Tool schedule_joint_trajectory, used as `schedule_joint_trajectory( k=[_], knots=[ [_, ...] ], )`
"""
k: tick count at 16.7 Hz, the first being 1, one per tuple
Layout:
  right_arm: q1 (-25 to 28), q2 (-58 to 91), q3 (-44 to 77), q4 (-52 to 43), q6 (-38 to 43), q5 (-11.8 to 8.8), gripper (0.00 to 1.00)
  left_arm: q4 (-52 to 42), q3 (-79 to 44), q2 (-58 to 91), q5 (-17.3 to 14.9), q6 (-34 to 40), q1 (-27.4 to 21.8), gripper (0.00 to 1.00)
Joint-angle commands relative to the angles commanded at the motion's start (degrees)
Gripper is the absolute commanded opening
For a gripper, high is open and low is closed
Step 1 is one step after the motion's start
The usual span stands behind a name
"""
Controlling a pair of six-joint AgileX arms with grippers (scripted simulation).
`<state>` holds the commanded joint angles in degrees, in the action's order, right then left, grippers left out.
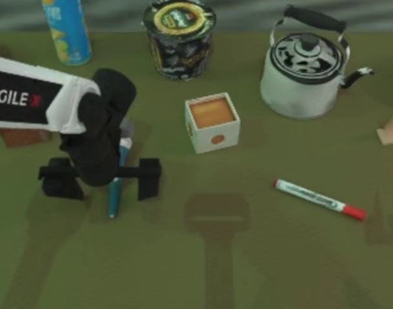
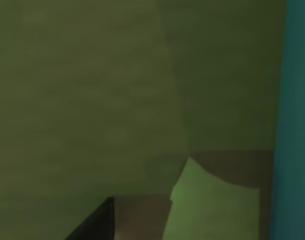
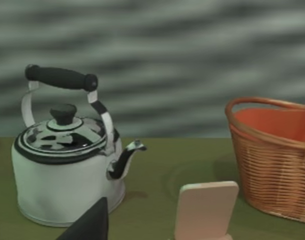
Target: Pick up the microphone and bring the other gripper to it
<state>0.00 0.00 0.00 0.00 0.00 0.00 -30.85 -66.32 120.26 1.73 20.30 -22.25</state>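
The microphone [image 1: 115, 193] lies on the green table at the left, its teal handle pointing toward the front edge. Its pale head is mostly hidden under my left arm. My left gripper [image 1: 103, 179] hangs right over it, open, with one black finger [image 1: 58, 180] to the left of the handle and the other [image 1: 148, 178] to its right. The left wrist view shows the teal handle [image 2: 297, 120] as a strip at the picture's edge, plus one black fingertip [image 2: 96, 222]. My right gripper is outside the top view; one of its fingertips [image 3: 91, 222] shows, with nothing held.
A white kettle [image 1: 303, 71] stands at the back right. A white box with an orange top [image 1: 212, 122] sits mid-table, and a red-capped marker [image 1: 319, 199] lies to the right. A noodle tub [image 1: 178, 38] and blue can [image 1: 67, 29] stand behind. A wicker basket [image 3: 272, 150] and a beige slab [image 3: 205, 210] face the right wrist.
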Motion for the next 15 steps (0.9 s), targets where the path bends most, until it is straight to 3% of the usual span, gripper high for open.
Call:
schedule_joint_trajectory(
  k=[11,15],
  knots=[
    [0.0,0.0,0.0,0.0,0.0,0.0,1.0,0.0,0.0,0.0,0.0,0.0,0.0,0.02],
    [0.0,0.0,0.0,0.0,0.0,0.0,1.0,0.0,0.0,0.0,0.0,0.0,0.0,0.0]
  ],
)
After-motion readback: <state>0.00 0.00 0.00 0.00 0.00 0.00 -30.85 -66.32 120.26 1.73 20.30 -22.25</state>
